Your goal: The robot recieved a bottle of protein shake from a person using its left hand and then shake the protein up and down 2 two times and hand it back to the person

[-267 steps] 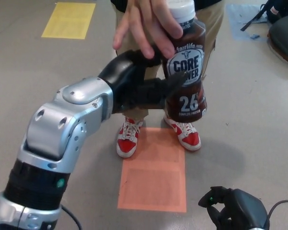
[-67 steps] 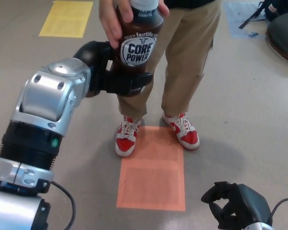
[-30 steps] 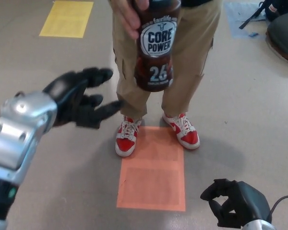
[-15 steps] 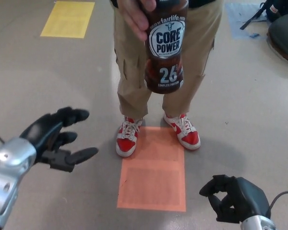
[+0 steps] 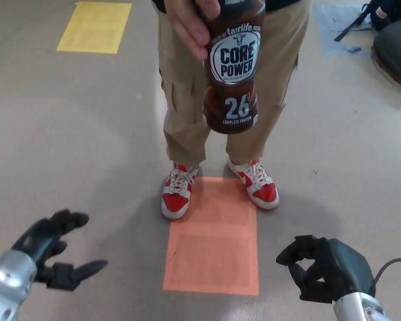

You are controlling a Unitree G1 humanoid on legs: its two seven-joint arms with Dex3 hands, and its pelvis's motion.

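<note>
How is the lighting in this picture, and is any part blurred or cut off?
Head view: soft, even light; a faint shadow lies on the floor around the orange rectangle. The bottle label reads sharply, but its cap is cut off at the top edge, as is the person's hand. The left hand looks slightly soft.

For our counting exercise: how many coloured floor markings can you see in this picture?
3. An orange floor marking lies just before the person's red shoes; a yellow floor marking at top left; a blue floor marking at top right, partly covered by a black bag. Others may lie outside view.
</note>
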